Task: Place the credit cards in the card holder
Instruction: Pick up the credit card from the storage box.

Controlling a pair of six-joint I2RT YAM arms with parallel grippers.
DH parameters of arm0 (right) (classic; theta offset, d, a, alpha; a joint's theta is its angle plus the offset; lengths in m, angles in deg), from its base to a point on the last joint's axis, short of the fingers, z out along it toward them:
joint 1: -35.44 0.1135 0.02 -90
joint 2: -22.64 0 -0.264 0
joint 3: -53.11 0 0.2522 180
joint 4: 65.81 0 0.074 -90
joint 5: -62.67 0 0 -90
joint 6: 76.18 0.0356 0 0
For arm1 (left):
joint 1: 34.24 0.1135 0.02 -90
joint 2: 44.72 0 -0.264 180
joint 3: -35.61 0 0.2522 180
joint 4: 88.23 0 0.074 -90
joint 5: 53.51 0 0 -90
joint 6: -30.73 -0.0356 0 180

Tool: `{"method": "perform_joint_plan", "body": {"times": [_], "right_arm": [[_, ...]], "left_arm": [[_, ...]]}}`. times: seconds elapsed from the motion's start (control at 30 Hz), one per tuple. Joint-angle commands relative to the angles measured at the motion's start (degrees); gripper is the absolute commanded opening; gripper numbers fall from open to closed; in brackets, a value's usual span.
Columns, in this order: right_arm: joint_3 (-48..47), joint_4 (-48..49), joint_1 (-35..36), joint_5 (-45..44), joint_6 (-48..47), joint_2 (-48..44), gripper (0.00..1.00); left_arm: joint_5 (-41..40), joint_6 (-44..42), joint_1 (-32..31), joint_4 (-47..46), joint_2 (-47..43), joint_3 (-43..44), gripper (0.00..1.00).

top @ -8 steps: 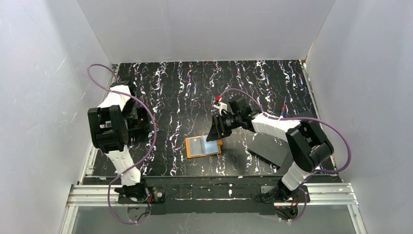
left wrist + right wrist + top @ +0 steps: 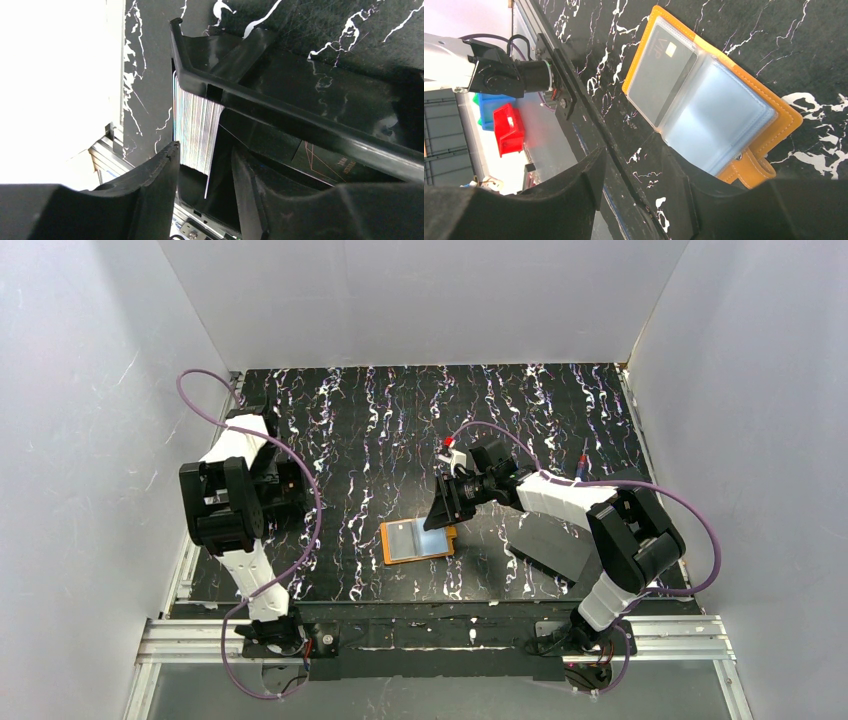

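Note:
The orange card holder (image 2: pixel 417 540) lies open on the black marbled table, pale sleeves up. One dark credit card (image 2: pixel 664 70) with a gold chip sits in a sleeve. My right gripper (image 2: pixel 644 185) hovers over the holder's right half, open, with nothing between its fingers. At the far left, several credit cards (image 2: pixel 192 125) stand on edge in a black tray (image 2: pixel 280 107). My left gripper (image 2: pixel 205 149) is lowered over that stack, open. Its fingers (image 2: pixel 150 185) straddle the stack's end, and a dark gap shows beside the outermost card.
A larger flat dark rectangle (image 2: pixel 548 543) lies under my right arm. A metal rail (image 2: pixel 430 635) runs along the near edge with both arm bases. White walls close three sides. Red and blue bins (image 2: pixel 509 127) stand off the table.

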Motion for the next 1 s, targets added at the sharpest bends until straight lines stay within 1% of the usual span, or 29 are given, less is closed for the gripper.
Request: {"method": "perform_joint_plan", "body": {"times": [0.0, 0.27, 0.47, 0.8, 0.87, 0.97], "right_arm": [[0.65, 1.86, -0.34, 1.32, -0.45, -1.22, 0.54], [0.72, 2.04, -0.34, 1.41, -0.42, -1.20, 0.54], [0.76, 2.12, -0.35, 1.46, -0.46, -1.18, 0.54], [0.67, 2.04, -0.39, 1.59, -0.26, -1.14, 0.54], [0.70, 2.04, -0.34, 1.58, -0.16, -1.06, 0.54], [0.71, 2.04, -0.34, 1.55, -0.09, -1.22, 0.54]], "left_arm": [[-3.39, 0.74, 0.27, 0.99, -5.01, -0.73, 0.38], [-3.27, 0.78, 0.31, 0.89, -4.79, -0.87, 0.25], [-2.98, 0.65, 0.35, 0.86, -4.99, -0.93, 0.17], [-0.53, 1.43, 0.34, 3.46, -7.13, 0.70, 0.13], [0.26, 1.77, 0.37, 3.98, -7.52, 1.05, 0.09], [1.22, 2.12, 0.28, 4.66, -8.05, 1.39, 0.07]]}}
